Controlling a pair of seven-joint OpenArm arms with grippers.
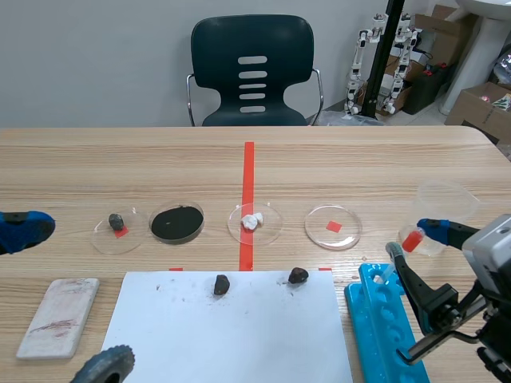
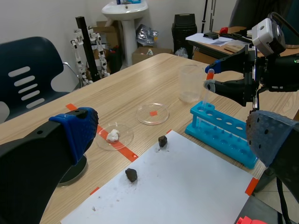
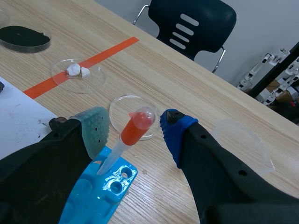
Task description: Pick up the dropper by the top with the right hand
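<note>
The dropper [image 3: 127, 139], a clear tube with a red bulb on top, stands tilted in the blue rack [image 3: 100, 186] at the table's right front. My right gripper [image 3: 134, 128] is open around the bulb, one pad on each side, with small gaps showing. In the scene view the red bulb of the dropper [image 1: 412, 239] sits between the right gripper's [image 1: 411, 242] fingertips, above the rack [image 1: 383, 327]. The left wrist view shows the same from the side: the dropper [image 2: 209, 79] over the rack [image 2: 224, 133]. My left gripper [image 1: 73, 295] hangs open and holds nothing at the left front.
A clear plastic cup [image 1: 443, 203] stands just behind the right gripper. Several petri dishes [image 1: 333, 227] lie in a row across the middle. White paper [image 1: 231, 327] with two dark stones [image 1: 221, 284] lies at the front. A whitish block [image 1: 60, 315] lies at the front left.
</note>
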